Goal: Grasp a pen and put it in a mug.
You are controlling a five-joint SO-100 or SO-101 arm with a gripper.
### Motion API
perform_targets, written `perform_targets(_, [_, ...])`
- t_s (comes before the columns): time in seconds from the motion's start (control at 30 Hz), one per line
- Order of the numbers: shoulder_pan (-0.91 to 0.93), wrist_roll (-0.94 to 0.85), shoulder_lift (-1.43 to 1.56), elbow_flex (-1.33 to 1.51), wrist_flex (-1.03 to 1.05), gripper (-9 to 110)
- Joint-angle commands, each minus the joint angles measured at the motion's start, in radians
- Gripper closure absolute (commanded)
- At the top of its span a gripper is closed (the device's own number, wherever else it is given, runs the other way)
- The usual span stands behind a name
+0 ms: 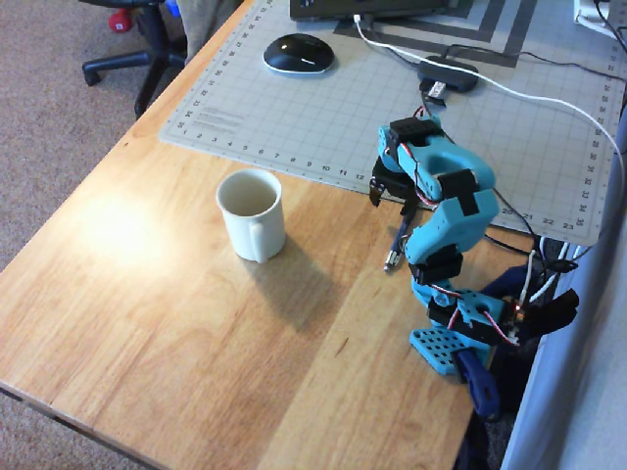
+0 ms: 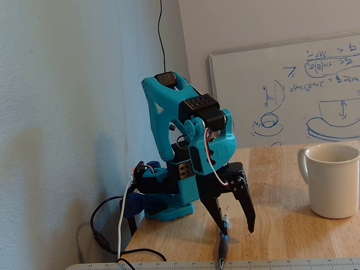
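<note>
The dark pen (image 1: 396,245) lies on the wooden table beside the arm's base, its silvery tip pointing at the table's front edge. In the fixed view the pen (image 2: 223,246) points toward the camera. My gripper (image 1: 392,199) is open and lowered over the pen's far end. In the fixed view the gripper (image 2: 236,226) hangs just above the wood, one fingertip (image 2: 223,225) over the pen's middle and the other to its right. Nothing is held. The cream-white mug (image 1: 252,213) stands upright and empty, well to the left; in the fixed view the mug (image 2: 334,180) is at the right.
A grey cutting mat (image 1: 323,117) covers the table's far part, with a black mouse (image 1: 298,53), a USB hub (image 1: 449,75) and a white cable (image 1: 529,98). The arm's base (image 1: 460,323) sits at the right edge. A whiteboard (image 2: 281,95) leans against the wall.
</note>
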Motion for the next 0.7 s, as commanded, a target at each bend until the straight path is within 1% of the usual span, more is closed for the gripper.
perform_targets(0.0, [0.009, 0.009, 0.012, -0.074, -0.009, 83])
perform_targets(0.2, [0.071, 0.008, 0.017, -0.072, -0.008, 83])
perform_targets(0.67, [0.081, 0.011, -0.12, -0.032, -0.02, 83])
